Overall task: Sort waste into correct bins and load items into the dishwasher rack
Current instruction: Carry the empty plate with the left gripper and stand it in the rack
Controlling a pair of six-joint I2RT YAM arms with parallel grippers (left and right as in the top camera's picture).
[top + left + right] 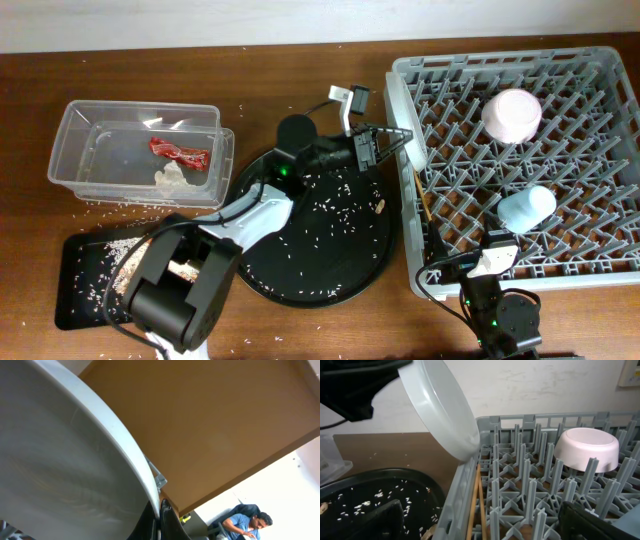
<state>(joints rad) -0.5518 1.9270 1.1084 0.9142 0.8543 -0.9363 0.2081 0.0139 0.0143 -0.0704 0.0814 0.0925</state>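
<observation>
My left gripper (366,150) is shut on the rim of the round pale plate (404,128). It holds the plate on edge over the left side of the grey dishwasher rack (590,70). In the left wrist view the plate (60,460) fills the left and the fingers (160,522) pinch its rim. My right gripper (487,522) is open and empty, low at the rack's front left corner. The white-pink bowl (512,115) lies upside down in the rack, with the light-blue cup (527,208) nearer the front. The chopsticks (477,500) lie along the rack's left wall.
The clear tub (80,130) holds the red wrapper (180,152) and white tissue (172,178). The shallow black tray (75,300) holds rice and food scraps. The round black tray (310,270) carries scattered rice and a small beige scrap (381,207). I see no carrot piece.
</observation>
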